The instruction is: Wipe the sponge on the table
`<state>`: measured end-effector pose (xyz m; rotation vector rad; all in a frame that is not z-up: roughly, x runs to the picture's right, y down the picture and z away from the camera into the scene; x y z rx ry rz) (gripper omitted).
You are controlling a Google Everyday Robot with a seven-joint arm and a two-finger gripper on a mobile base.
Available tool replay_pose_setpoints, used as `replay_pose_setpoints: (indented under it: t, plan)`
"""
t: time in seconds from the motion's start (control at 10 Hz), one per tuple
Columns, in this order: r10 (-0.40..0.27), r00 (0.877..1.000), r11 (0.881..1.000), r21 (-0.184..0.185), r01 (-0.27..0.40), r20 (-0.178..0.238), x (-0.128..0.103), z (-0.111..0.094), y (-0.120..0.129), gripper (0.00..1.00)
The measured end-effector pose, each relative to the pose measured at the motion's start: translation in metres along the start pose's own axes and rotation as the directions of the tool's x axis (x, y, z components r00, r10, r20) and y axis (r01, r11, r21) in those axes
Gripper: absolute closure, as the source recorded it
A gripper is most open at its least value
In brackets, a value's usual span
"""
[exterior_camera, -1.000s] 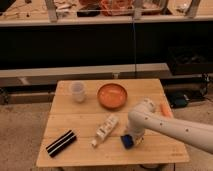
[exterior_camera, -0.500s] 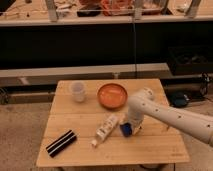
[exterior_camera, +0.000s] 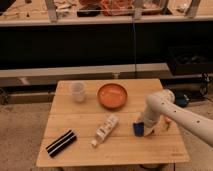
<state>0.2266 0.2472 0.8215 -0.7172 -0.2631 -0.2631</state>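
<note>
The small blue sponge (exterior_camera: 137, 130) rests low on the light wooden table (exterior_camera: 80, 114), right of centre. My gripper (exterior_camera: 142, 127) comes in from the right on a white arm and is shut on the sponge, holding it down against the planks. The arm hides the sponge's right part.
An orange bowl (exterior_camera: 112, 95) sits behind and to the left of the sponge. A white bottle (exterior_camera: 105, 128) lies to its left, with a translucent cup (exterior_camera: 77, 91) at the back left and a black striped block (exterior_camera: 61, 143) at the front left. A long shelf (exterior_camera: 100, 20) runs behind the table.
The sponge, with the gripper on it, slid away from the front edge towards the bowl, then to the right along the tabletop. The other objects have stayed put.
</note>
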Motion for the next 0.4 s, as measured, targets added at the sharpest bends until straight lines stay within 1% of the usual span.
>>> replay_pose_setpoints:
  t: [0.1,0.2,0.3,0.4]
  plan:
    - [0.012,1.000,1.000,-0.001,-0.012,-0.010,-0.001,-0.002,0.013,0.96]
    - [0.008,1.000,1.000,-0.006,-0.008,-0.029,-0.009,-0.002,0.028,0.96]
    - [-0.007,0.999,1.000,-0.002,0.007,-0.032,-0.019,-0.002,0.037,0.96]
    - [-0.013,1.000,1.000,0.007,0.014,-0.021,-0.022,-0.002,0.044,0.96]
